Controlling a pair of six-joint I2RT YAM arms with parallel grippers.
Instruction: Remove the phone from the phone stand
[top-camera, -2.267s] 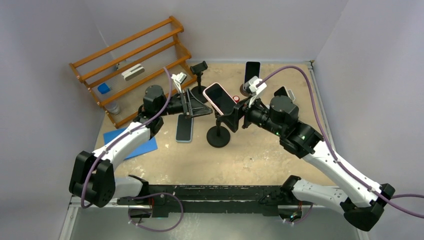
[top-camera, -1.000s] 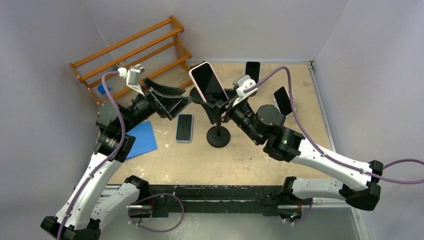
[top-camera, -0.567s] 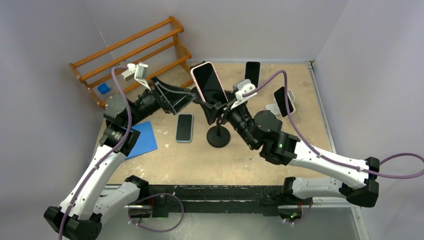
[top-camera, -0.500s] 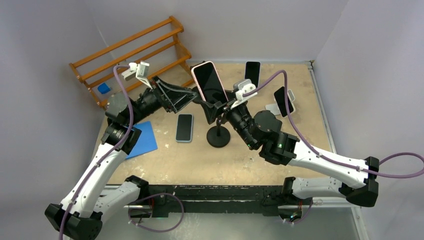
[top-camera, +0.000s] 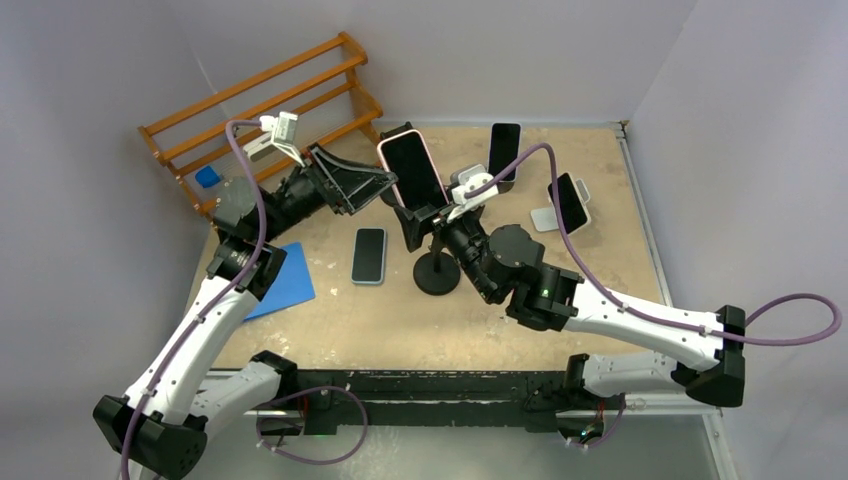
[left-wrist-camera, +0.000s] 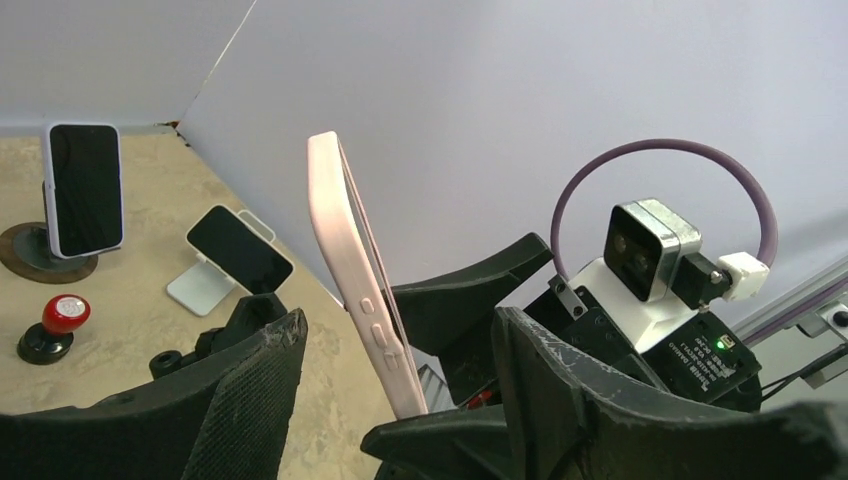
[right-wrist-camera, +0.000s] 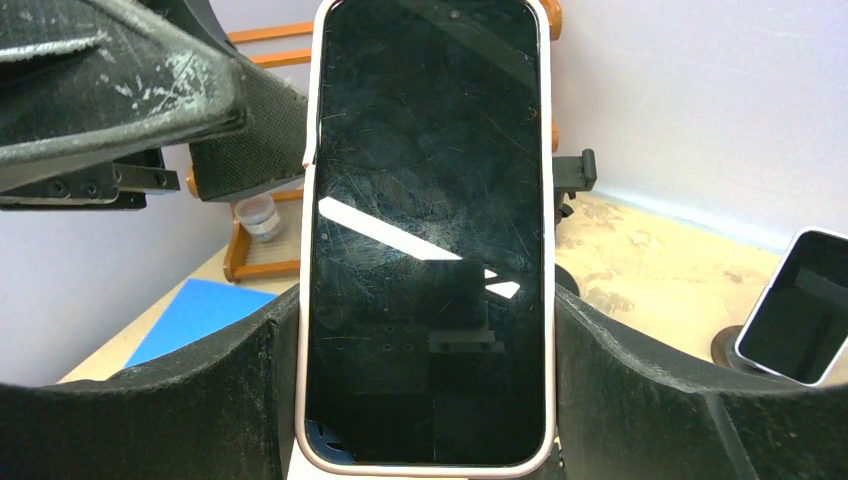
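Right gripper (top-camera: 422, 213) clamps the pink-cased phone (top-camera: 410, 170) by its long edges, holding it roughly upright with the screen facing the right wrist camera. The phone is raised above the black phone stand (top-camera: 437, 272), whose round base sits on the table (top-camera: 500, 330) under the gripper. Left gripper (top-camera: 388, 185) is at the phone's left side, jaws apart, with the phone's thin edge between the fingers. There seem to be gaps on both sides, but contact is hard to confirm. A second phone (top-camera: 369, 256) lies flat left of the stand, beside a blue mat (top-camera: 275, 283). A wooden rack (top-camera: 260, 110) stands back left.
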